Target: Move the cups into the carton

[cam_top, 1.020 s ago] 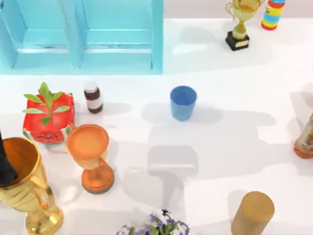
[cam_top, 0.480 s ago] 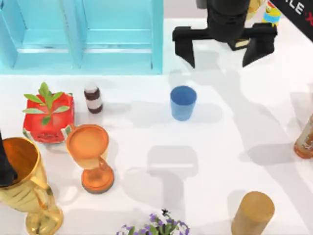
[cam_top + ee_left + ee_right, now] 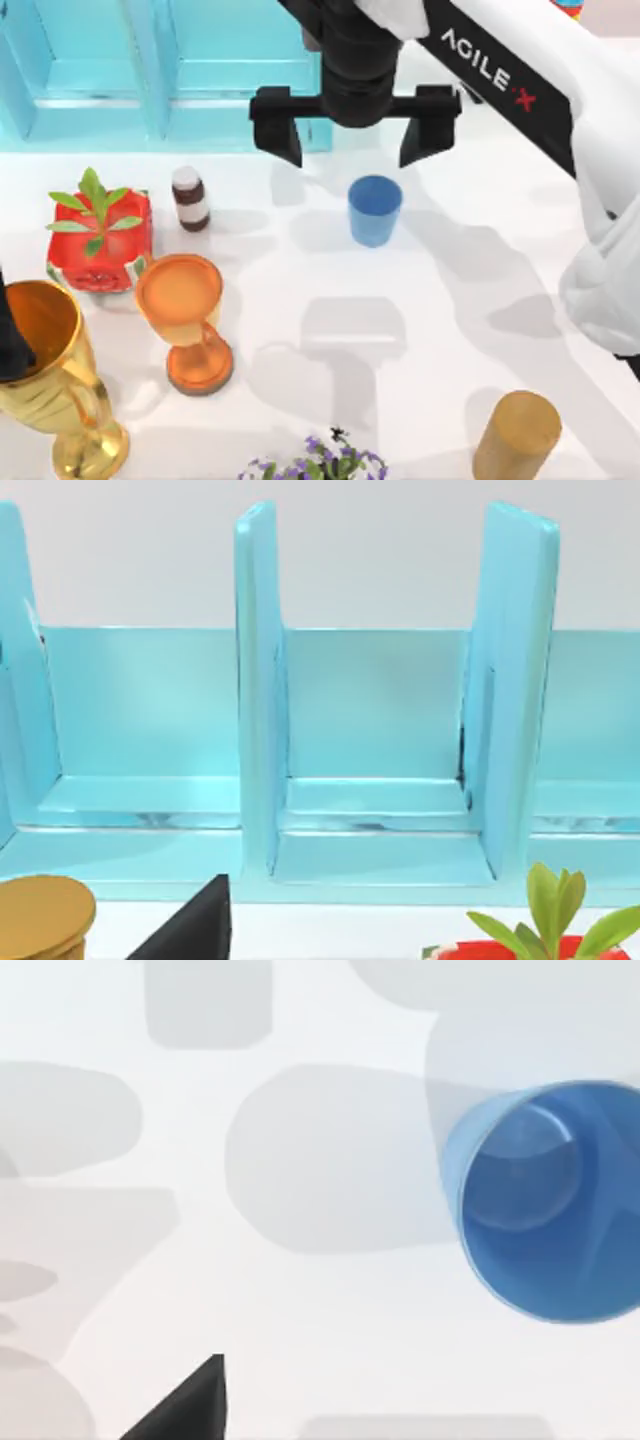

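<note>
Here the right gripper (image 3: 350, 130) hangs with fingers spread wide, empty — the blue cup (image 3: 374, 209) stands upright on the table just toward the near edge from it, so this arm is nearer.

A rendered simulation scene is shown, not a real room: a flat white table (image 3: 450, 300) is set with unrelated props. A pale blue partitioned carton (image 3: 170, 75) is placed along the far edge towards the left corner. A gold trophy (image 3: 50, 385), an orange goblet (image 3: 185, 315), a red planter (image 3: 100, 240), a small bottle (image 3: 190, 198) and a tan cylinder (image 3: 517, 437) are scattered about.
</note>
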Available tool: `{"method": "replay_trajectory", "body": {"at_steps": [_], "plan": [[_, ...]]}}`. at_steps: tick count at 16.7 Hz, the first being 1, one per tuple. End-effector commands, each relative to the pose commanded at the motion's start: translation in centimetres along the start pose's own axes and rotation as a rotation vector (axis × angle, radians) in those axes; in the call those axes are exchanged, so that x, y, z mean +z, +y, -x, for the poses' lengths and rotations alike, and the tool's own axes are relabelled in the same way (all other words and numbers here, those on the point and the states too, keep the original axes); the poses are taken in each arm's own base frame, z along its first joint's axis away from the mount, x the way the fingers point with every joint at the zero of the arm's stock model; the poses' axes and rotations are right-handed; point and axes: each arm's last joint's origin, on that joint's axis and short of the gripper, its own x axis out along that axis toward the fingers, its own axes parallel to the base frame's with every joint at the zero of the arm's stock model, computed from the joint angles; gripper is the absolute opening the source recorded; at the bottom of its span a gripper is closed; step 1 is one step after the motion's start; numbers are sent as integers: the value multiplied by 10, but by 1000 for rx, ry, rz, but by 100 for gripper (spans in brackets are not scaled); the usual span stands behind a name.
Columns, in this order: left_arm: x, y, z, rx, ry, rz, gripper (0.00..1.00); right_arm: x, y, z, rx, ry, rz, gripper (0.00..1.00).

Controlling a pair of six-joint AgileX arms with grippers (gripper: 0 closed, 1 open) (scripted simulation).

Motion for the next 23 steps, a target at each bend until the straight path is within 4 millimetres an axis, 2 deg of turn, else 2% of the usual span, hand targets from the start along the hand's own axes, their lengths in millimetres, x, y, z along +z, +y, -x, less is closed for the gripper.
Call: {"method": "replay_trajectory", "body": {"at_steps": [4, 12, 14, 18, 23], "plan": [[0, 0, 0, 0, 0, 0, 100, 2, 0, -9, -1, 1, 0, 100], [0, 0, 0, 0, 0, 0, 100, 1, 1, -92, 1, -1, 0, 100], [0, 0, 0, 0, 0, 0, 100, 0, 0, -100, 0, 0, 0, 100], [0, 0, 0, 0, 0, 0, 100, 0, 0, -100, 0, 0, 0, 100], [0, 0, 0, 0, 0, 0, 100, 0, 0, -100, 0, 0, 0, 62]]}}
